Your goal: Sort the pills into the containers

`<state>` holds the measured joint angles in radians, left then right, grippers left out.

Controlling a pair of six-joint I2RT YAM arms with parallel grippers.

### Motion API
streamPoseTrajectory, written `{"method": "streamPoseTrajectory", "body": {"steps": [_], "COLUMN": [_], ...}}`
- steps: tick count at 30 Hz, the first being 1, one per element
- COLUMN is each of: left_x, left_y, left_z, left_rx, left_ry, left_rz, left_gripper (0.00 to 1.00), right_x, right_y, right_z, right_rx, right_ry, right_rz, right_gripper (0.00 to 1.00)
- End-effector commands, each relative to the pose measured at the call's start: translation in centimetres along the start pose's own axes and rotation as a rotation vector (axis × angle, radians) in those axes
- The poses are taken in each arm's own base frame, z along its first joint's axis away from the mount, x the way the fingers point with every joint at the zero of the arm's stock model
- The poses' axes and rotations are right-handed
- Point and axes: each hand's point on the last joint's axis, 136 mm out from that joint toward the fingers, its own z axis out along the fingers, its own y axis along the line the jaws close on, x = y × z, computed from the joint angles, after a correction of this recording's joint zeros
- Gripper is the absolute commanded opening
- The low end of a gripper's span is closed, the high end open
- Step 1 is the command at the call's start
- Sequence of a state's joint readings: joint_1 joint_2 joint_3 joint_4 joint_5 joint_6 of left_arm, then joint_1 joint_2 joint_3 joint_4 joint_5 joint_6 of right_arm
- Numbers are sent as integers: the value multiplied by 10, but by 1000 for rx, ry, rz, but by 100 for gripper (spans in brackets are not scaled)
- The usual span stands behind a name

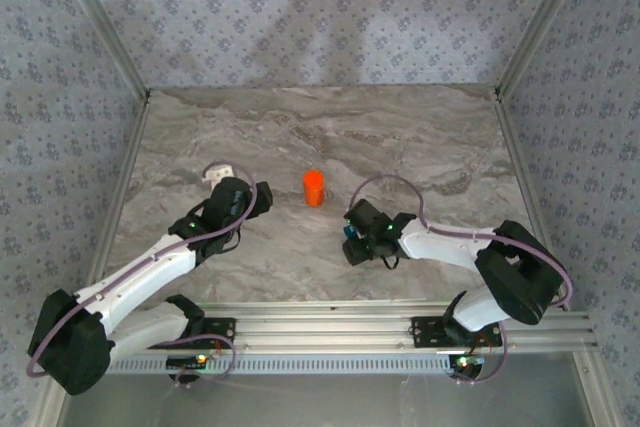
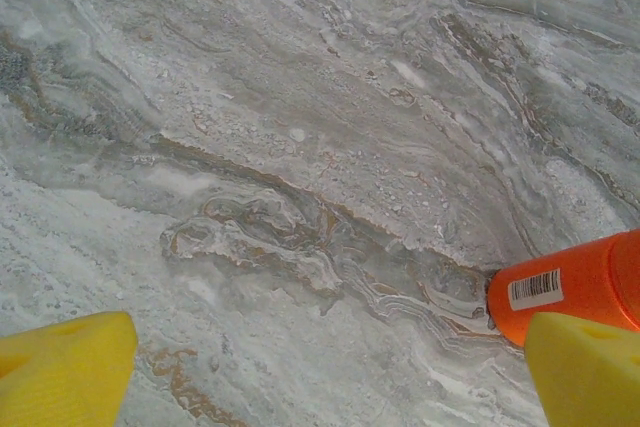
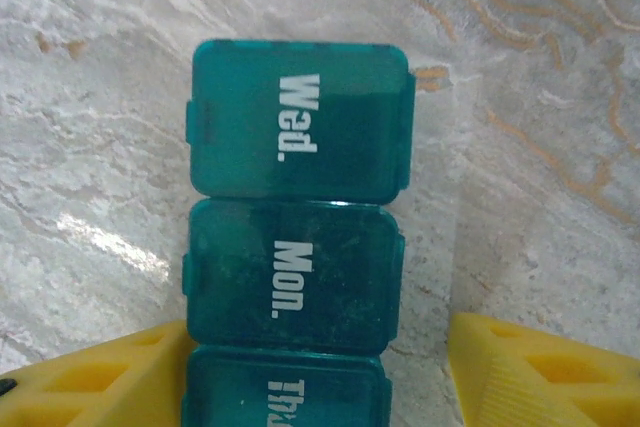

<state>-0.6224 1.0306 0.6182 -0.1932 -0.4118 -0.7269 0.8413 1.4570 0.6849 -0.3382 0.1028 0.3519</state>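
Day lettering (image 3: 297,131) on containers (image 3: 340,277), legible from right wrist

The containers (image 3: 296,277) run off the bottom edge; the orange bottle (image 2: 570,282) off the right.

An orange bottle (image 1: 314,187) is standing on the counter (image 1: 420,147) near the left tool (image 1: 262,197), to its right; teal containers (image 1: 347,234) are peeking out beneath the right tool (image 1: 352,243).
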Motion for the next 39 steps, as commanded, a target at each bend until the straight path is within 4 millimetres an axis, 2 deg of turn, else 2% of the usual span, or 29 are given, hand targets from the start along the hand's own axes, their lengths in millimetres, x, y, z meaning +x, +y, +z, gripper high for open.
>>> {"method": "streamPoseTrajectory", "body": {"steps": [1,4,7,9,12,18,27,32,39], "left_x": [-3,-3,-2,-1,-2,0,8,11,19], "left_y": [-5,-5,-7,-9,-15,-28,-71,-88,-111], "left_z": [0,0,-1,-2,-6,-14,-24,-27,-28], "left_rx": [16,19,32,48,86,182,402,476,561], "left_ry": [-11,-8,-2,3,6,30,90,105,147], "left_rz": [-13,-20,-33,-49,-82,-180,-273,-306,-359], "left_gripper": [99,99,99,99,99,99,99,99,99], "right_x": [8,7,5,0,-11,-40,-73,-84,-101], "right_y": [-3,-1,2,5,10,26,49,57,64], "right_z": [6,7,7,4,-2,-26,-56,-61,-59], "right_rx": [28,21,11,-2,-31,-135,-354,-400,-428], "right_ry": [21,19,11,0,-27,-128,-297,-331,-346], "right_rz": [7,0,-14,-27,-33,-47,-34,-12,52], "right_gripper": [66,59,47,37,30,27,26,26,26]}}
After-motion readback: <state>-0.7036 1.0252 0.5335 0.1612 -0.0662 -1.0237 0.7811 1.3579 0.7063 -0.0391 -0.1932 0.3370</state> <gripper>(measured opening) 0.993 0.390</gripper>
